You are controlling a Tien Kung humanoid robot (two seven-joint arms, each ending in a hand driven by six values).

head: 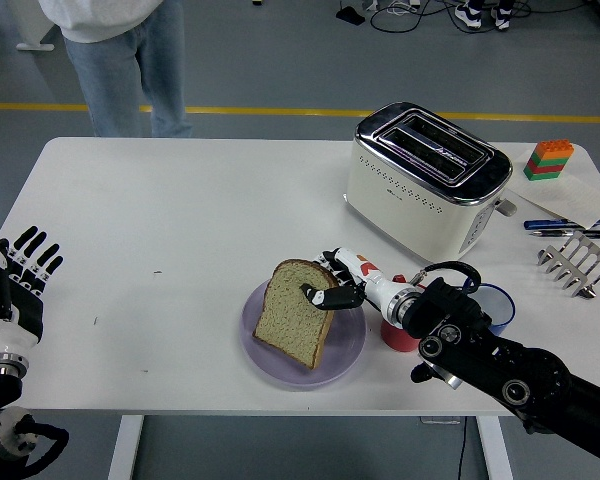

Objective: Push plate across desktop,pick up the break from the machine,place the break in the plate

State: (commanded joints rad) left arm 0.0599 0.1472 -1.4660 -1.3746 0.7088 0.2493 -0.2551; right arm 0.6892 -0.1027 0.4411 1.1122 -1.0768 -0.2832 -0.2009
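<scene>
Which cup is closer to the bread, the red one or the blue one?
The red cup, right beside the purple plate where the bread is. The blue cup sits farther right, behind the arm of the right hand.

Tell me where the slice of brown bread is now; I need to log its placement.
In the head view, the slice of brown bread stands tilted on the lavender round plate near the table's front edge, held by the right hand, left of the red mug.

A lab: grey floor, yellow floor line, loose cables.

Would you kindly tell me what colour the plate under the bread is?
The plate is pale lilac, seen in the head view.
</scene>
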